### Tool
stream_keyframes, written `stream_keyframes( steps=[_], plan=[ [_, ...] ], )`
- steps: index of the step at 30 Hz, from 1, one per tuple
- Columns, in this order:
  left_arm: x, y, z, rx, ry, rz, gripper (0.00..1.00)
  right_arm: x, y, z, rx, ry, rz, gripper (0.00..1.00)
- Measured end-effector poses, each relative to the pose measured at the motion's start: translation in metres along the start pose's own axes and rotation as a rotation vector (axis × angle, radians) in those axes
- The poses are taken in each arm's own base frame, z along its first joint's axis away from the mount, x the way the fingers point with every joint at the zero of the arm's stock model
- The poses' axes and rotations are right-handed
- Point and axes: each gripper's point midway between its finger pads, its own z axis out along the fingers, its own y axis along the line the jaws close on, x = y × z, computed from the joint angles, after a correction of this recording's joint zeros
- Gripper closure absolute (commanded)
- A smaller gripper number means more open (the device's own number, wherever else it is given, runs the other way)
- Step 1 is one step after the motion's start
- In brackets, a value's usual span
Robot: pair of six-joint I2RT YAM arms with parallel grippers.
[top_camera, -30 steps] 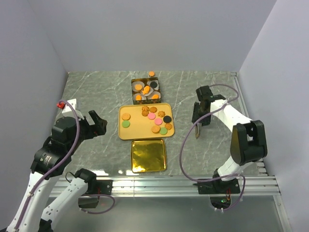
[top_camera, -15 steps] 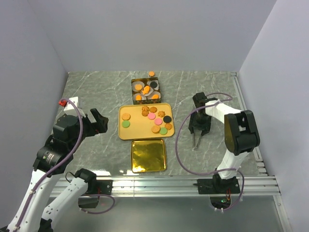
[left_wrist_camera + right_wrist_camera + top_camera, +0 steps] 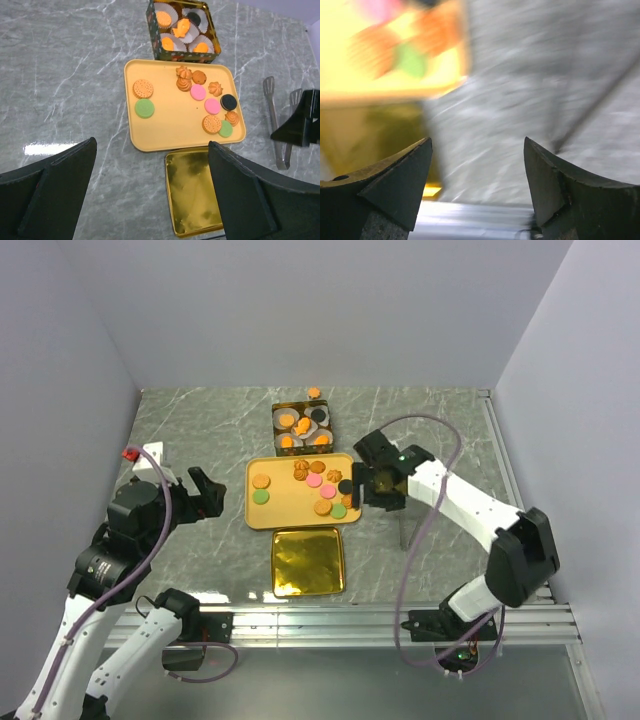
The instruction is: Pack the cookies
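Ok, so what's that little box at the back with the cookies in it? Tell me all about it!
It is a small square tin with dark green patterned sides and a gold rim, and it looks like metal. It stands upright and open on the grey marble table, just behind the yellow tray. I can't tell if the two touch. Inside are white frilly paper cups holding orange cookies and one black cookie.

Robot lab test booth: plain pale walls [image 3: 300,310] around marble-look table [image 3: 200,430], aluminium mounting rail [image 3: 330,620].
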Motion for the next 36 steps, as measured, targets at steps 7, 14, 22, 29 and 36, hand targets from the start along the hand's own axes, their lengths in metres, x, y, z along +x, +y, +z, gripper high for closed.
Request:
stream_keyframes(
  steps=[7,14,22,29,36],
  plan=[
    [0.000,-0.008,-0.003,0.047,-0.018,0.002,0.01,0.037,0.051,-0.006,-0.174,0.059,-0.037,0.27],
    [0.009,-0.012,0.010,0.052,0.022,0.001,0.01,0.069,0.059,0.038,-0.166,0.203,-0.108,0.34],
    [0.022,-0.012,0.026,0.021,0.094,-0.024,0.01,0.093,0.066,0.067,-0.200,0.300,-0.200,0.57],
    [0.025,-0.005,0.038,-0.046,0.118,-0.047,0.01,0.086,0.073,0.069,-0.235,0.289,-0.292,0.85],
    [0.007,-0.007,0.038,-0.079,0.092,-0.068,0.01,0.069,0.077,0.047,-0.259,0.253,-0.368,1.00]
  ],
)
